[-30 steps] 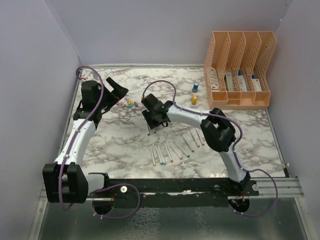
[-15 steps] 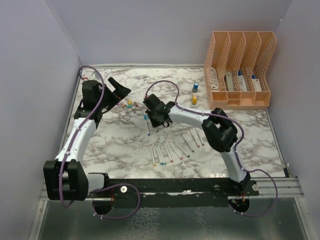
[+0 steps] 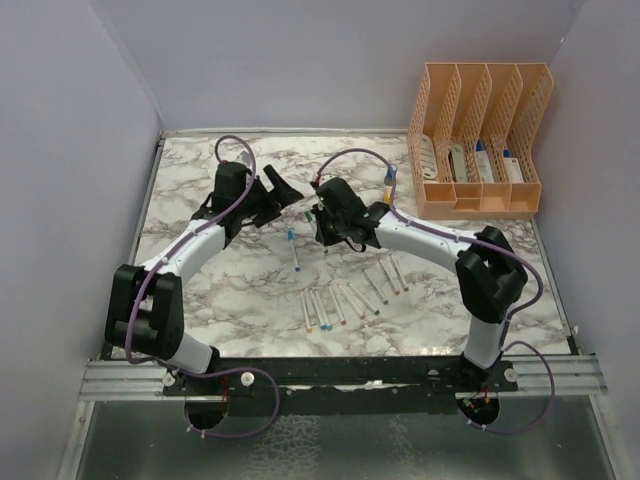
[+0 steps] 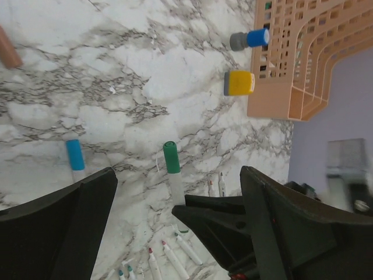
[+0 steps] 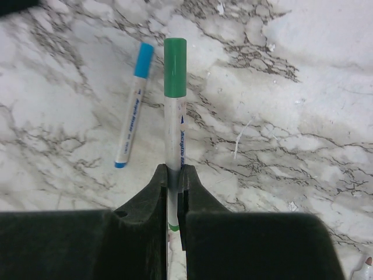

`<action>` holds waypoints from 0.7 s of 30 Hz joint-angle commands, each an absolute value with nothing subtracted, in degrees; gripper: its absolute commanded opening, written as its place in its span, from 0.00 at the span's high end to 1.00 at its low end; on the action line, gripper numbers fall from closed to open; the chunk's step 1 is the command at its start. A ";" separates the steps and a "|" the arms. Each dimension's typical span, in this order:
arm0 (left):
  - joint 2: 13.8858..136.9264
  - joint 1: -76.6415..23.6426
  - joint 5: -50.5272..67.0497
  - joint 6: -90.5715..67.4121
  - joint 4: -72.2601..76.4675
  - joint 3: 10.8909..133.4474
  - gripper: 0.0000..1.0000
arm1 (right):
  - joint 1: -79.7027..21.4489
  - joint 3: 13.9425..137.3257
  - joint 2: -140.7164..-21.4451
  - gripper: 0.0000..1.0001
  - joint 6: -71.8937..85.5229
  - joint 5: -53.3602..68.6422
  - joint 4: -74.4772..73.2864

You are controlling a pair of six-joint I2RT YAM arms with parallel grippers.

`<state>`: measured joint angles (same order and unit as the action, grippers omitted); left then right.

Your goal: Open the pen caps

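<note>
**Right gripper pinching green-capped pen, left gripper spread wide**

Right gripper's jaws are pressed together on the white barrel of the green-capped pen, mid-table toward the far edge. Green cap is on and sticks out past the fingertips toward the left gripper. The pen is clear of the marble. Left fingers are wide apart with nothing between the pads. In the left wrist view the green cap sits in the gap between them, touching neither.

Tabletop is white marble with grey veins, with plain lilac walls on the left, far and right sides. Peach file organiser stands in the far right corner. Blue bottle and yellow-orange bottle are just beside it on its left.

Blue-capped pen lies flat on the marble near the held pen, on its left in the right wrist view. Its cap is on and no gripper touches it. Row of pens lies side by side toward the near edge, around the middle, well apart from both grippers
</note>
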<state>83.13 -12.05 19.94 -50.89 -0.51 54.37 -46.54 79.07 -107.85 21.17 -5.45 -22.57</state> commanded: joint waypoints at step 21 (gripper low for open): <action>93.11 -21.52 22.63 -55.73 9.51 59.99 0.52 | -46.93 74.32 -96.39 0.99 17.87 -1.32 -16.02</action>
